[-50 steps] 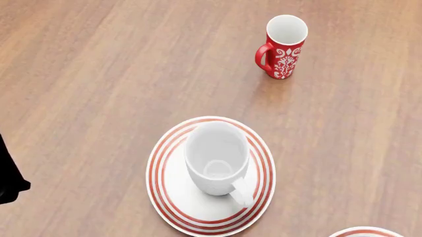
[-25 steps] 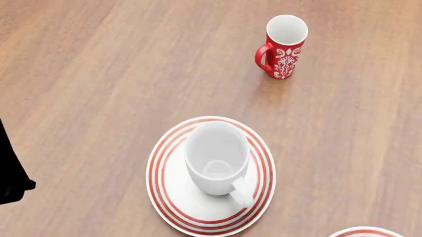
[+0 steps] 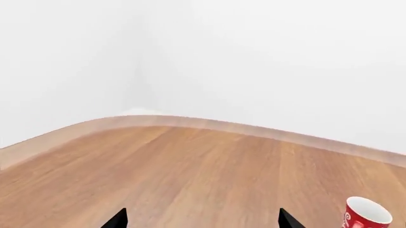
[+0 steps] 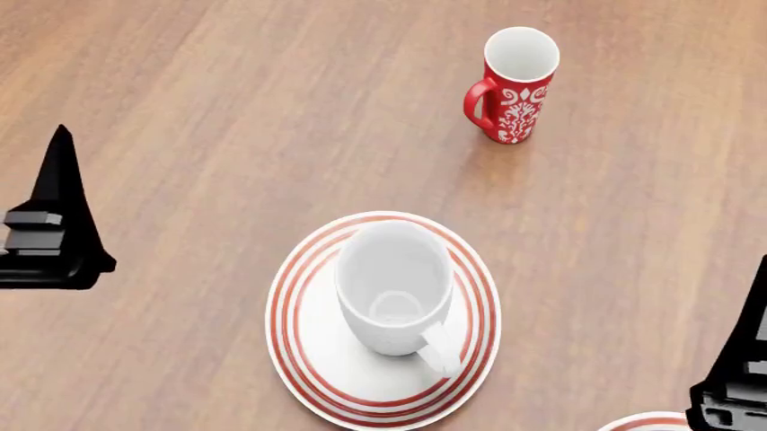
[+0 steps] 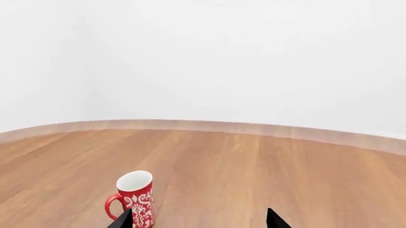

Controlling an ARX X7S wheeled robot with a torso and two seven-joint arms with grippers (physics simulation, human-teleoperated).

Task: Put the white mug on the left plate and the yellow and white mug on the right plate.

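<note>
The right arm has come into head view since half a second ago and the left has moved further in: left pincer at the left edge, right pincer at the lower right, tips spread apart, holding nothing. White mug stands upright on the left plate; right plate barely shows at the bottom edge, red mug on the bench behind.

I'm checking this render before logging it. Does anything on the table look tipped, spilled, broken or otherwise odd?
Nothing stands out. The white mug stands upright on the left plate, a little off its centre, and the red mug stands upright on the bare table. No spill or damage shows. Only a sliver of the right plate is visible.
</note>
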